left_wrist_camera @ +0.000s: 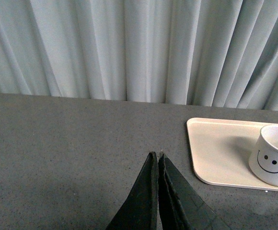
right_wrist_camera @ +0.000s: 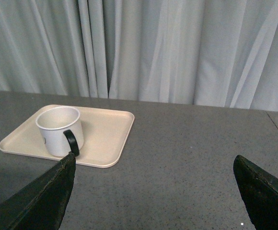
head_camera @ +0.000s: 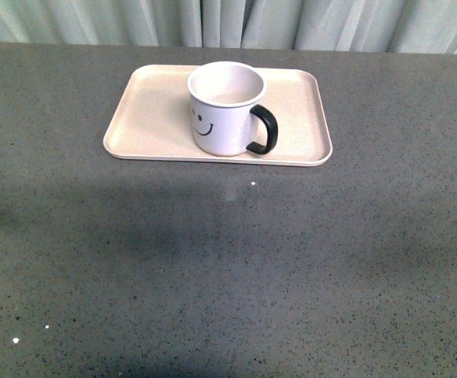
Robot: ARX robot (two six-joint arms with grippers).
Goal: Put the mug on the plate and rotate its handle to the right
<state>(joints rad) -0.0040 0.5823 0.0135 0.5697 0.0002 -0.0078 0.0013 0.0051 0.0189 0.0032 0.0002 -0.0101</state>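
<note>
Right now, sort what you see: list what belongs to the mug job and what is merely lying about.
Job: mug, standing on the plate; its handle, pointing right.
Lying about: grey table; pale curtain behind it; a few white specks on the table.

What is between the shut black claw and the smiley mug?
Left wrist view: only bare table and some plate lie between the left gripper and the mug.
</note>
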